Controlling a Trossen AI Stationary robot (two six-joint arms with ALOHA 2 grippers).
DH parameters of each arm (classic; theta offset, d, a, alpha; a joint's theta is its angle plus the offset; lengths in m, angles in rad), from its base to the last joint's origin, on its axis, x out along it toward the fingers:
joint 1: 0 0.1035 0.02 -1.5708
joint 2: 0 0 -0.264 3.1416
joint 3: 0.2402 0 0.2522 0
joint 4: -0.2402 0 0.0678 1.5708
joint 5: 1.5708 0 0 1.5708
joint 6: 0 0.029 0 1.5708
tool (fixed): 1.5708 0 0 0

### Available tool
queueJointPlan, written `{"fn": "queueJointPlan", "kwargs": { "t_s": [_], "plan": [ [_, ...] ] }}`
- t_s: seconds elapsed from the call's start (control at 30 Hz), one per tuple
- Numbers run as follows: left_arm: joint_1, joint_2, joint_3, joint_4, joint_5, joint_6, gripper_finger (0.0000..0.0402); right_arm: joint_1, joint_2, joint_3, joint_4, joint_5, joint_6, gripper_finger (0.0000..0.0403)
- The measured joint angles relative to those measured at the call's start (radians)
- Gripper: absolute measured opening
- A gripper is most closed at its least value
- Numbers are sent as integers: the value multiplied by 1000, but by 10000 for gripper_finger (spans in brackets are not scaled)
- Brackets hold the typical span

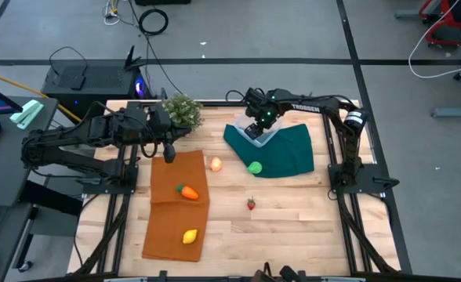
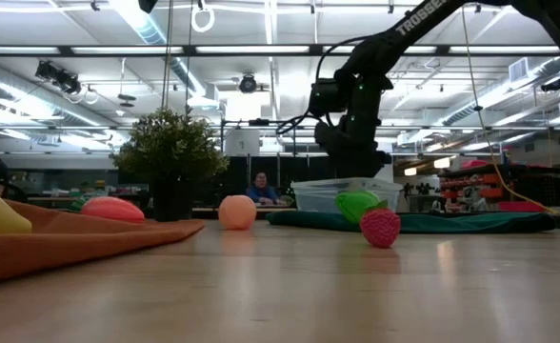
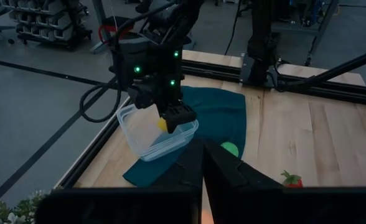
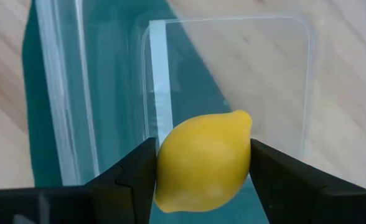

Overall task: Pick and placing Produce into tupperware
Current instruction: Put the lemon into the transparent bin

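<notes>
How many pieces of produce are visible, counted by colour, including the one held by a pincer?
Yellow: 2, a lemon on the orange cloth and a lemon in the right pincer over the tupperware
Orange: 1, carrot
Green: 1, ball
Peach: 1, ball
Red: 1, strawberry
Total: 6

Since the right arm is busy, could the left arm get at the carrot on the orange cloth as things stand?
Probably yes: the carrot lies uncovered on the orange cloth, just in front of the left claw, with nothing between them.
</notes>
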Motion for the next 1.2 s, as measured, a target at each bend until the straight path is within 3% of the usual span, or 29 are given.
{"fn": "queueJointPlan", "kwargs": {
  "t_s": [1.0,1.2],
  "plan": [
    [0,0,0,0,0,0,15,0,54,0,2,-2,3,192],
    [0,0,0,0,0,0,14,0,54,0,-8,-2,3,209]
  ]
}}
